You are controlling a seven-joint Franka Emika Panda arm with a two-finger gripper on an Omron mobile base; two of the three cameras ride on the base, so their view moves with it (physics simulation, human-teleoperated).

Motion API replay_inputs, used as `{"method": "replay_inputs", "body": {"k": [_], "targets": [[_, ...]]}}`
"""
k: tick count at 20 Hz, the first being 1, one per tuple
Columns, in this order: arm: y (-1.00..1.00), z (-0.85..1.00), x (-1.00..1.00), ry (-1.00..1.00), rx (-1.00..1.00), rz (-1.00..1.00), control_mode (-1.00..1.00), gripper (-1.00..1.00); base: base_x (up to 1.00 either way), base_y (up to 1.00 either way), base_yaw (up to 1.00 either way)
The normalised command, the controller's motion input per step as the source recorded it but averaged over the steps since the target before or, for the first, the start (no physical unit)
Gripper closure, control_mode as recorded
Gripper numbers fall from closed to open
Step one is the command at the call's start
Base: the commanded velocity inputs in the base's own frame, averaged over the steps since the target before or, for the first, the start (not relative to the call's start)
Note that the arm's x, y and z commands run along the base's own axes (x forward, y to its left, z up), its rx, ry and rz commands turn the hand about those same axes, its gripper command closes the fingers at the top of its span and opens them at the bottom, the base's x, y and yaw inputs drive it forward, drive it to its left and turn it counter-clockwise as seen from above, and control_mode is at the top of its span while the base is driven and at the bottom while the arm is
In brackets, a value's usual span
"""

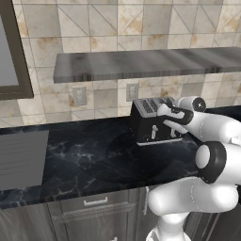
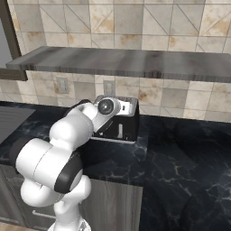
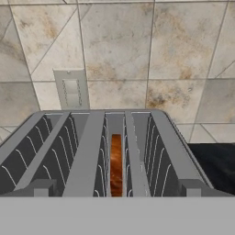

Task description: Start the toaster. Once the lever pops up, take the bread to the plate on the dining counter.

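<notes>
The toaster (image 1: 153,121) stands on the black marble surface (image 1: 89,155) close to the tiled back wall (image 1: 103,33), its silver slotted top upward and its pale levers facing out toward the robot. In the hand view, the bread (image 3: 115,164) sits down inside an inner slot of the toaster (image 3: 98,151), with only a narrow orange-brown edge showing between the wire guides; the rest of the slice is sunk out of sight. The toaster's near front is cut off by the bottom of that view.

From the left base view the arm's wrist covers the toaster's right end and part of its front. From the right base view the arm hides most of the toaster (image 2: 124,122), leaving its right front corner and one lever visible. I cannot tell how far the pincer is open or whether it holds anything.

A wall outlet (image 3: 71,89) sits just behind the toaster. A long grey shelf (image 1: 150,63) hangs above, well clear of the slots. The surface lies bare and open to the toaster's left and front, out to its near edge above the drawers (image 1: 94,207).
</notes>
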Motion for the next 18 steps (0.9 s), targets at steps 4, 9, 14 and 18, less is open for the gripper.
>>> {"method": "replay_inputs", "body": {"k": [4, 9, 14, 18], "targets": [[0.00, 0.00, 0.00, 0.00, 0.00, 0.00, -1.00, -1.00, 0.00, 0.00, 0.00], [0.00, 0.00, 0.00, 0.00, 0.00, 0.00, -1.00, -1.00, 0.00, 0.00, 0.00], [0.00, 0.00, 0.00, 0.00, 0.00, 0.00, -1.00, -1.00, 0.00, 0.00, 0.00], [0.00, 0.00, 0.00, 0.00, 0.00, 0.00, -1.00, -1.00, 0.00, 0.00, 0.00]]}}
